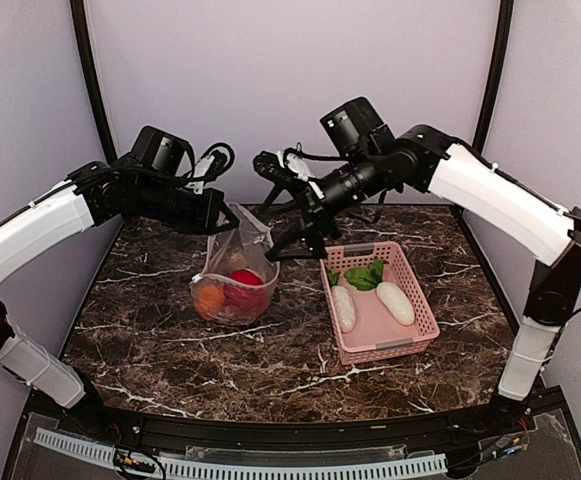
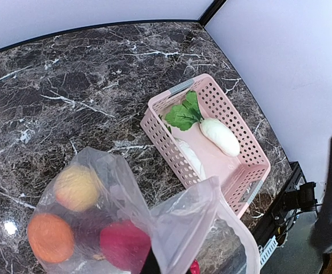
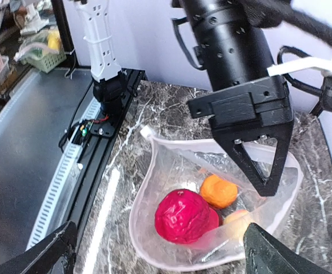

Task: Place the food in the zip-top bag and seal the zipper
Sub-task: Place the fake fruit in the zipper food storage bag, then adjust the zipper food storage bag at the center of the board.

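Now 2 white pieces (image 1: 396, 302) lie right of the open right end effector (image 1: 294, 248); left end effector (image 1: 227, 222) clamps the zip-top bag (image 1: 240, 262).

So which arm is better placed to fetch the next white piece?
Right. The right gripper hangs open and empty near the basket; the left gripper is pinching the zip-top bag rim.

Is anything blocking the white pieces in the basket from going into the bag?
Nothing visible does. The left gripper holds the zip-top bag mouth open; the right gripper hangs open above it; only the pink basket's low wall surrounds the white pieces.
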Available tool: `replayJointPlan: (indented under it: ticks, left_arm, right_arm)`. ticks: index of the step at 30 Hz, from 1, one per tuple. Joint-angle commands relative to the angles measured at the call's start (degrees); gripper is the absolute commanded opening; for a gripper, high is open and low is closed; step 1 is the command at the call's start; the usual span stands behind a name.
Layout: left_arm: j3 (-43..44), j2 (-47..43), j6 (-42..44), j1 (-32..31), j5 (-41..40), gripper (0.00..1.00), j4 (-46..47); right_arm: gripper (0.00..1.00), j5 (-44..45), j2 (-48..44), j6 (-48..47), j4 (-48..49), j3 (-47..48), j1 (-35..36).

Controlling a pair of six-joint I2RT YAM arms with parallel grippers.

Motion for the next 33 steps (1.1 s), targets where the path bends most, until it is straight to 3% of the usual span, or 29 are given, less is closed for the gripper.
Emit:
replayJointPlan:
  ticks: [1, 5, 9, 14, 17, 23, 27, 33]
  left_arm:
    - [-0.66, -1.63, -0.15, -0.15, 0.21, 0.01, 0.98]
    - [-1.64, -1.37, -0.39, -0.15, 0.41, 0.01, 2.08]
    - [-2.1, -1.71, -0.72, -0.15, 0.98, 0.01, 2.22]
    - [-3.02, -2.48, -0.56, -0.15, 1.28, 0.01, 1.92]
    - [-3.83, -3.12, -0.43, -0.15, 1.29, 0.01, 2.26]
    - [-3.27, -3.63, 0.86, -0.15, 1.61, 0.01, 1.44]
    - [-2.39, -2.82, 2.07, -0.15, 2.48, 0.01, -0.16]
    - [3.01, 2.35, 4.67, -0.15, 2.43, 0.01, -6.32]
  right_arm:
    - [0.96, 6.07, -4.57, -17.52, -10.43, -2.49, 1.74]
    - [0.8, 9.83, -4.46, -21.52, -10.96, -3.51, 3.69]
    - [0.61, 19.27, -1.89, -24.84, -10.43, -3.41, 8.08]
    - [0.52, 24.97, 2.19, -24.68, -8.67, -2.74, 10.33]
    - [0.42, 27.4, 3.74, -24.58, -8.5, -2.49, 11.52]
    - [0.01, 34.95, 5.14, -24.45, -8.45, 0.38, 14.33]
    - [0.0, 38.07, 1.37, -25.52, -2.61, 3.11, 14.91]
    - [0.0, 40.13, 3.79, -26.26, -1.02, 4.66, 14.45]
